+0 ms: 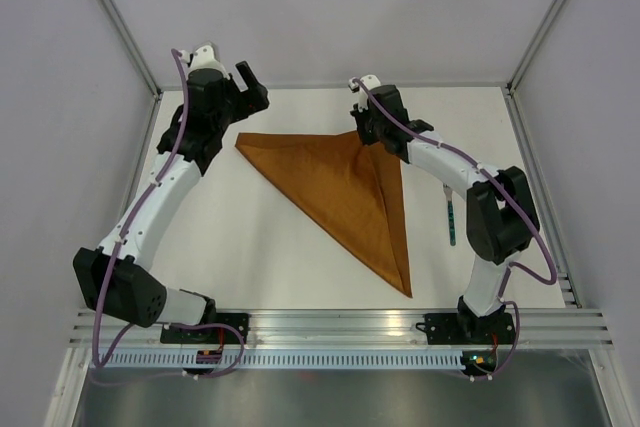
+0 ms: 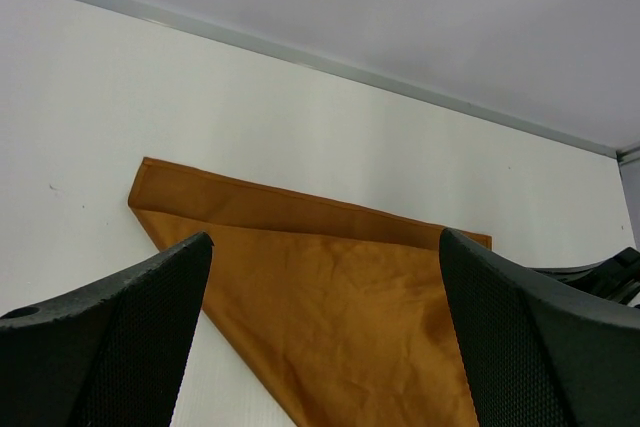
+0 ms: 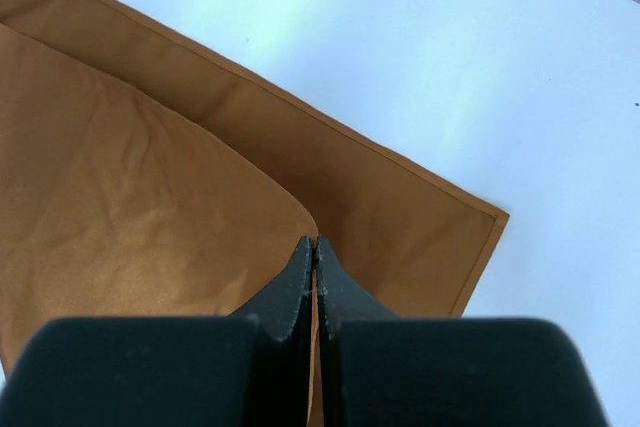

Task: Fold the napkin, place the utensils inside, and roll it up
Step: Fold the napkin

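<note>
- Now: the napkin point(image 1: 345, 192) lies on the table point(image 1: 270, 257), folded into a triangle, with the upper layer's corner still held up by the right gripper. One long edge runs left to right along the far side, and the tip points to the near right.
- Cloth: plain rust-brown, matte, lightly creased. The upper layer stops a little short of the lower one, so a hemmed band shows along the far edge.
- Right gripper point(image 3: 315, 247): jaws closed, at the napkin's far right corner. The upper layer's rounded corner runs into the fingertips. It is pinched.
- Left gripper point(image 1: 248, 87): jaws wide with nothing between them, hovering just beyond the far left corner, apart from the cloth.
- Fork point(image 1: 451, 219): on the table just right of the napkin, partly hidden by the right arm. Its long axis runs near to far, with the teal handle seemingly at the near end.
- Judgement: the fold isn't done yet. The fork lies to the near right of the right jaws, and the right arm is by far the closer. The jaws would need to close across that near-far axis.
</note>
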Tool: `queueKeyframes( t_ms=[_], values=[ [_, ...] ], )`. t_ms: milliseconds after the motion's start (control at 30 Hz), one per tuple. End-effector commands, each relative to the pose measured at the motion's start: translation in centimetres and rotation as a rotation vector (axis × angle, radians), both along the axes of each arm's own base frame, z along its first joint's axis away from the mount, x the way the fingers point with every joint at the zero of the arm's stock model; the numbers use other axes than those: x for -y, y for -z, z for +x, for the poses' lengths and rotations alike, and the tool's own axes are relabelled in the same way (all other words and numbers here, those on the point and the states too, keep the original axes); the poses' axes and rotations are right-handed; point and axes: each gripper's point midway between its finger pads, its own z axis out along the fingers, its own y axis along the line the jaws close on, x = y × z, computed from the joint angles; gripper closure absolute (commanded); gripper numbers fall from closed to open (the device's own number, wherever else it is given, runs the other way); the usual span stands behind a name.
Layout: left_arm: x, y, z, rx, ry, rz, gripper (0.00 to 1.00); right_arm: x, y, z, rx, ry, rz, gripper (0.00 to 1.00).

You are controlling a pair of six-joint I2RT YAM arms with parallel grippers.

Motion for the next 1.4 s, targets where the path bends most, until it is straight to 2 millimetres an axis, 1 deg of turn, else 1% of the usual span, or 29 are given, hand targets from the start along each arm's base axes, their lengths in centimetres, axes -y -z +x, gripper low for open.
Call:
queueKeyframes(
  t_ms=[0,333,733,1133,1367],
  values=[
    [0.5,-0.4,0.8,0.024,0.006,-0.052,0.02,1.2,-2.7,0.4,0.064,0.019,0.025,1.00],
    [0.9,0.7,1.5,0.002,0.013,-0.053,0.03,3.1,-3.2,1.2,0.071,0.057,0.043,1.00],
    [1.1,1.5,2.0,-0.015,0.017,-0.055,0.02,4.8,-2.0,2.0,0.056,0.088,0.036,1.00],
    [1.5,2.6,2.5,-0.037,0.023,-0.054,0.03,6.1,-1.0,2.2,0.042,0.113,0.036,1.00],
    [1.6,3.1,2.7,-0.049,0.023,-0.056,0.03,6.4,-1.4,2.3,0.048,0.118,0.042,1.00]
  ],
)
